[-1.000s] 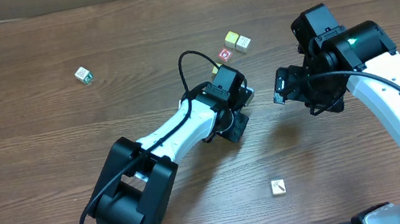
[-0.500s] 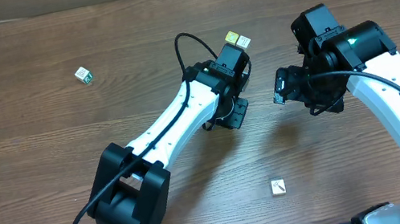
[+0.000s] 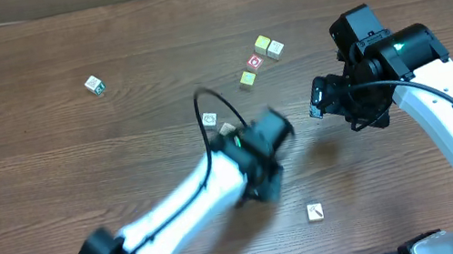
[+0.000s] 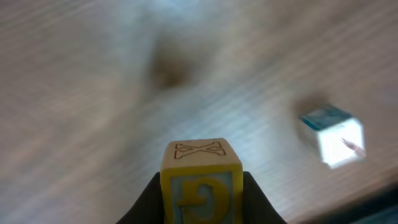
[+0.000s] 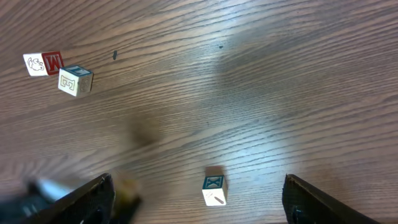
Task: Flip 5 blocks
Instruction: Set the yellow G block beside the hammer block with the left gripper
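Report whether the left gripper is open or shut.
Shut: the left gripper clamps a yellow-faced block between its fingers.

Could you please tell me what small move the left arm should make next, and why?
Probably turn the wrist and set the block down on the table on a different face. The left claw is shut on that block, apparently above the wood, with its X-marked face in view. The nearest white block lies off to one side, so the spot beneath looks free.
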`<state>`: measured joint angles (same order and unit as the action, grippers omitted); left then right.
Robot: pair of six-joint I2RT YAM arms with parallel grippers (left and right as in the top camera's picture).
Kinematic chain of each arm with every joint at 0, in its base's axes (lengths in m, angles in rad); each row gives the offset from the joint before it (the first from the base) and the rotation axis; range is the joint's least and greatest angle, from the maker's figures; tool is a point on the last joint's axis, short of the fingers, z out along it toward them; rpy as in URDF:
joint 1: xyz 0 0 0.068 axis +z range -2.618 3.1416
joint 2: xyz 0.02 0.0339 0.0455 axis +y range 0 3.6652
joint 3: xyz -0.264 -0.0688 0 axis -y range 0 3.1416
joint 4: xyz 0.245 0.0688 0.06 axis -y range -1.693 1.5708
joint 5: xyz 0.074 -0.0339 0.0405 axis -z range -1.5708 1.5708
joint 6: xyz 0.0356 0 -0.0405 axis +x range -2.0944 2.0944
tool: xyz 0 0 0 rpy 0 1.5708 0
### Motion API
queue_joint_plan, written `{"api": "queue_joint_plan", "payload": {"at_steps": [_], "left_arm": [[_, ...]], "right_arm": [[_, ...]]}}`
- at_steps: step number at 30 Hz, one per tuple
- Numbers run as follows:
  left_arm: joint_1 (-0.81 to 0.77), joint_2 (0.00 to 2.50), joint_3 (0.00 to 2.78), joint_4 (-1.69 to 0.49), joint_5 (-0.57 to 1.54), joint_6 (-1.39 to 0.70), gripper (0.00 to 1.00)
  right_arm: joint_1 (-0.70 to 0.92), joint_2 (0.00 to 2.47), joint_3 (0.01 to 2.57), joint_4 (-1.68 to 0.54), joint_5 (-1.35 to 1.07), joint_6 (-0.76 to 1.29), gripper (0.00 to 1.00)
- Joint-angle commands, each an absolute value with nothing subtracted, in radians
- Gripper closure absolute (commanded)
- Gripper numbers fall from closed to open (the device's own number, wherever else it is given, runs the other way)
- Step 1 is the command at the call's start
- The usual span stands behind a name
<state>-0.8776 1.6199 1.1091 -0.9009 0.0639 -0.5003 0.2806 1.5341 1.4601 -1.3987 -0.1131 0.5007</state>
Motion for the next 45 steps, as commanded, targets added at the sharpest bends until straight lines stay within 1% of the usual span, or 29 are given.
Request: {"api": "queue_joint_plan", "payload": {"at_steps": [1,7,11,14,18,21,26,37,41,45], "left_arm": [[-0.998,1.548,0.998,-0.821,0.070,-0.759,0.96],[-1.112,1.550,0.925,-0.669,0.066,-0.977,0.96],[-1.121,1.550,0.916,-0.661,0.020,-1.073,0.96],[-1.120,1.550,0.916,-0.660,-0.009,-1.105,0.96],[-1.121,1.588,0.916,-0.638,-0.007,-1.098,0.96],[-1.124,1.639,0.916,-0.598,0.030,-1.058,0.96],[-1.128,1.708,0.916,-0.574,0.072,-1.054,0.96],[-1.124,1.708,0.916,-0.566,0.070,-1.044,0.96],[-1.124,1.708,0.916,-0.553,0.061,-1.034,0.93],[-1.124,1.708,0.916,-0.544,0.059,-1.024,0.84]], "right_arm": [[0.279,1.502,1.486,-1.394,-0.102,0.496,0.13],[0.279,1.502,1.486,-1.399,-0.103,0.496,0.13],[0.279,1.502,1.486,-1.405,-0.103,0.492,0.13],[0.279,1.502,1.486,-1.411,-0.103,0.492,0.13],[0.279,1.501,1.486,-1.424,-0.103,0.488,0.13],[0.279,1.502,1.486,-1.425,-0.103,0.488,0.13],[0.279,1.502,1.486,-1.428,-0.103,0.488,0.13],[0.279,1.502,1.486,-1.428,-0.103,0.481,0.13],[0.279,1.502,1.486,-1.429,-0.103,0.481,0.13],[0.279,1.502,1.486,-1.433,-0.103,0.481,0.13]]}}
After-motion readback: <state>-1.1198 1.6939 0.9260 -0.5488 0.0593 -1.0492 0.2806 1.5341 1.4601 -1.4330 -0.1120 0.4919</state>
